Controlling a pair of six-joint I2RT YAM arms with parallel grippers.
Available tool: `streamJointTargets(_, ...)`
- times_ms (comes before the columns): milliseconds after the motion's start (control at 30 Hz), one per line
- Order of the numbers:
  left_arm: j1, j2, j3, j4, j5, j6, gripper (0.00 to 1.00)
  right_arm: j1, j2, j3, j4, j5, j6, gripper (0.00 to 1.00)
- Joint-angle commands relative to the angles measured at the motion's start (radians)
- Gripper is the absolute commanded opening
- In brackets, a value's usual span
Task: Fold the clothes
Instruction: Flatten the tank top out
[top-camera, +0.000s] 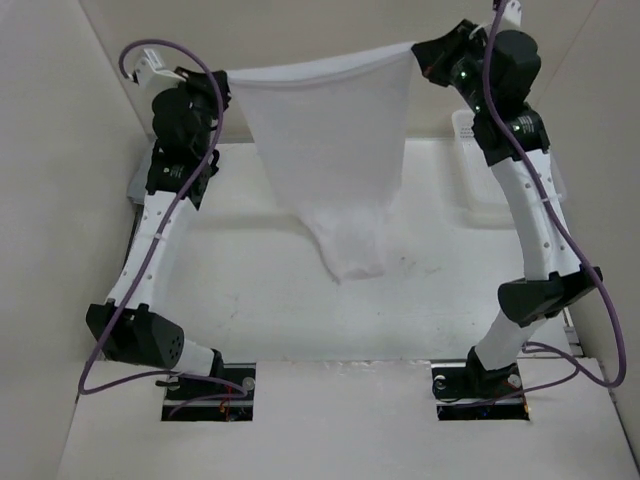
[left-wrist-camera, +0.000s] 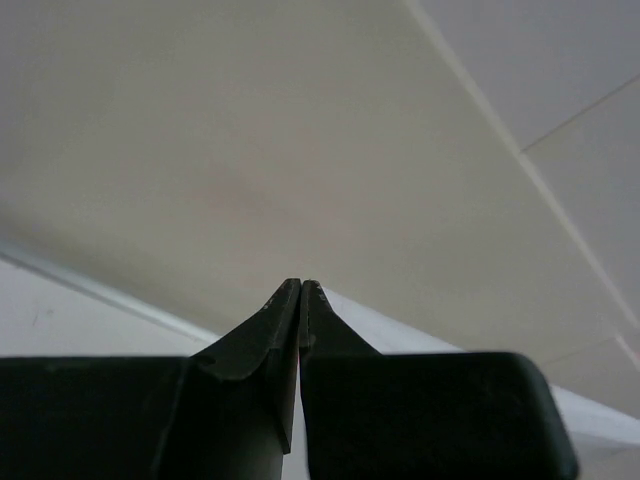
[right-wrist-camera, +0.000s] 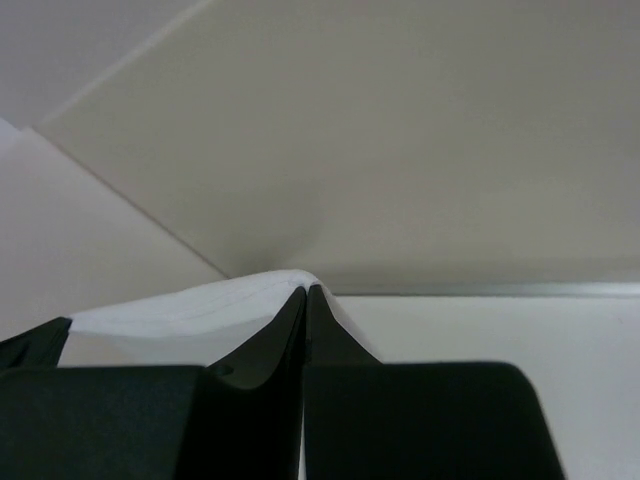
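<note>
The clothes (top-camera: 325, 150), a thin white garment, hang stretched between both raised arms high over the table, with the lower end drooping to a bunched tip (top-camera: 355, 262). My left gripper (top-camera: 226, 78) is shut on the garment's upper left corner. My right gripper (top-camera: 417, 50) is shut on its upper right corner. In the left wrist view the gripper (left-wrist-camera: 301, 284) has its jaws pressed together, with a white strip of the clothes (left-wrist-camera: 400, 335) to their right. In the right wrist view the clothes (right-wrist-camera: 200, 310) wrap over the tips of the closed gripper (right-wrist-camera: 306, 288).
A white basket (top-camera: 472, 165) stands at the table's back right, partly behind the right arm. A grey object (top-camera: 134, 185) peeks out at the left edge behind the left arm. Pale walls enclose the table (top-camera: 250, 290) on three sides.
</note>
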Motion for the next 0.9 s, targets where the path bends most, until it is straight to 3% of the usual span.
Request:
streamJointTargets(0,0.034,-0.031,0.196,0.061,0.102,-0.018,0.00,-0.003,-0.009,0.263,0.002,-0.065,0.005,0.00)
streamJointTargets(133,0.058,-0.032,0.242,0.052,0.117,-0.014,0.01,-0.001,0.005,0.348,-0.028,-0.080,0.002,0.00)
streamJointTargets(233,0.058,-0.068,0.195,0.052,0.119,-0.006,0.01,0.002,-0.047,0.269,-0.040,-0.089,-0.013,0.00)
streamJointTargets(333,0.045,-0.141,0.054,0.081,0.099,-0.006,0.01,0.011,-0.167,0.033,0.012,-0.074,-0.035,0.00)
streamJointTargets(433,0.024,-0.236,-0.145,0.119,0.086,-0.018,0.01,0.051,-0.351,-0.328,0.119,-0.034,-0.044,0.00)
streamJointTargets(667,-0.100,-0.612,-0.763,0.147,-0.024,-0.037,0.01,0.233,-0.823,-1.162,0.256,0.118,0.031,0.00)
streamJointTargets(733,-0.136,-0.745,-0.914,0.066,-0.050,-0.024,0.01,0.311,-0.941,-1.329,0.233,0.167,0.095,0.00)
streamJointTargets(867,-0.177,-1.009,-1.094,-0.257,-0.065,-0.066,0.01,0.500,-1.115,-1.569,0.129,0.218,0.249,0.00)
